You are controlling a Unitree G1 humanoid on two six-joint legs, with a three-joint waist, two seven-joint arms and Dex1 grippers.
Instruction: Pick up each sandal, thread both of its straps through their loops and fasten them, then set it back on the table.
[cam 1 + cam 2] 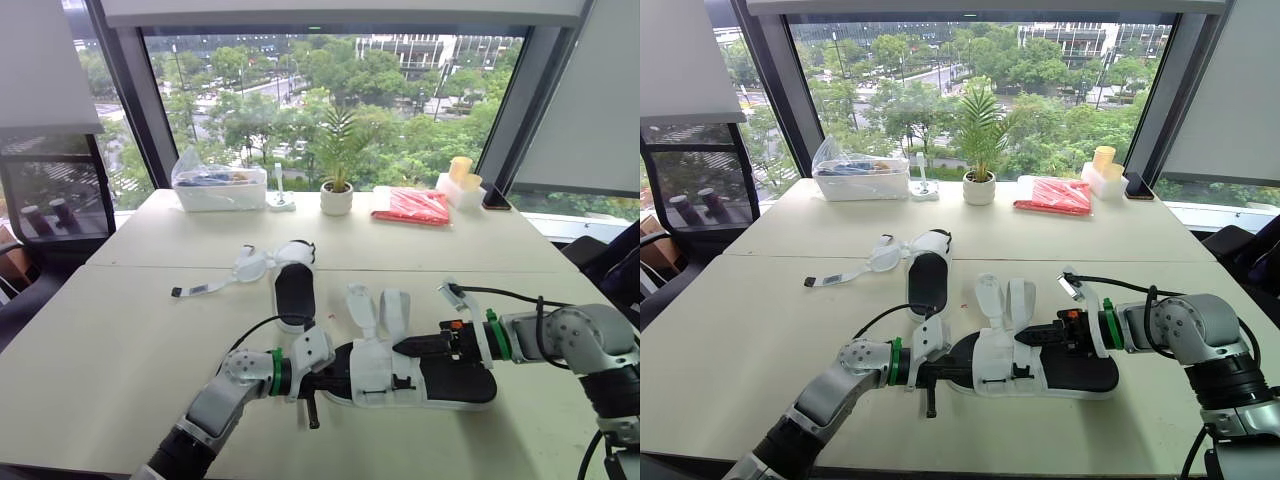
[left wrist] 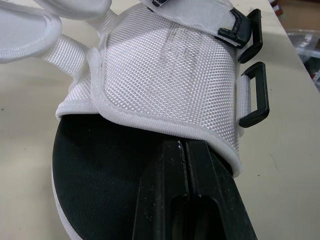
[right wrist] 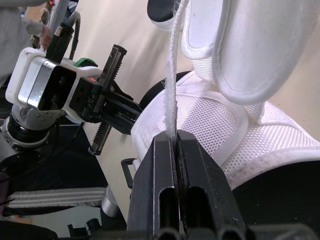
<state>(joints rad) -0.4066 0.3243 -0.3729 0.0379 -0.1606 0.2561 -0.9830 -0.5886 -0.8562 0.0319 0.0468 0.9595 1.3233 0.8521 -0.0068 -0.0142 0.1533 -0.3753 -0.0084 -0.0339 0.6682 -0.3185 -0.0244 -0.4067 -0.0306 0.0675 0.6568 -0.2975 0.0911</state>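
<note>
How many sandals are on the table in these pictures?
2. The near sandal lies at the front, between the left gripper and right gripper. The far sandal lies behind it, toward the middle of the table.

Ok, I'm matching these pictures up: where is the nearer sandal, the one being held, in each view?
Left eye view: near sandal, low centre.
Right eye view: low centre too.
Left wrist view: its mesh upper, just beyond the left fingers.
Right wrist view: mesh upper again, beyond the right fingers.
Shared landmark: its two loose white straps.
</note>
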